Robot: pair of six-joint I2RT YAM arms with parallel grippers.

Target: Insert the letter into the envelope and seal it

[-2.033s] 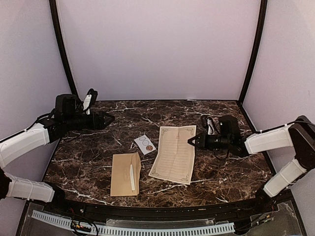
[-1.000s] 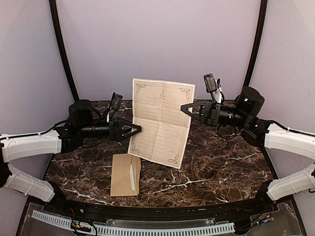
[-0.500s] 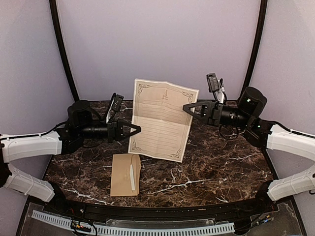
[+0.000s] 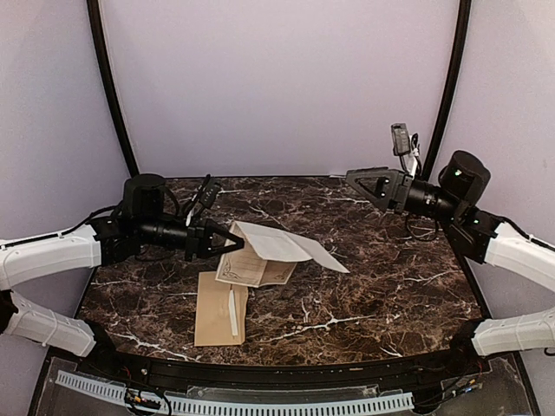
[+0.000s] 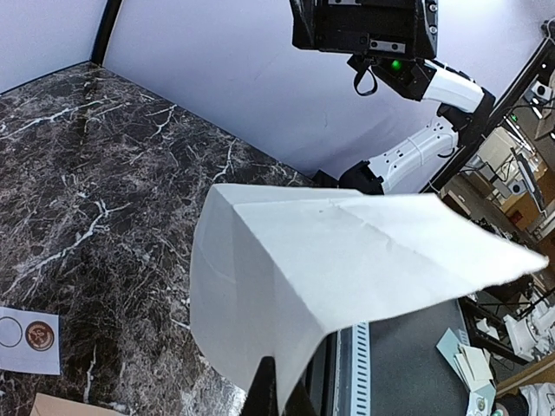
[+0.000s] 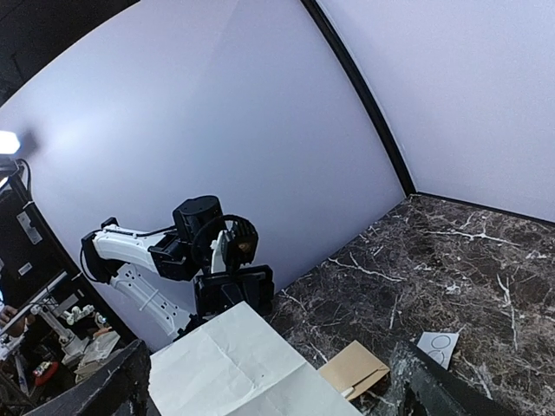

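Nearest, item one: envelope point(image 4: 217, 310), tan kraft, flat on the marble table point(image 4: 390, 286), white strip point(image 4: 232, 312) showing.

Item two: letter point(image 4: 282, 244), just behind the envelope, slumped double. Its lower fold hangs over the envelope's far end; whether they touch cannot be told.

Item three: left gripper point(image 4: 232, 243), beyond the envelope's far-left corner, clamped on the letter's left edge.

Item four: right gripper point(image 4: 354, 178), well beyond the envelope to the right, raised, jaws spread, holding nothing.

Handling note: the sheet probably wants a second pinch at its free corner and folding square along its creases before approaching the envelope's mouth.
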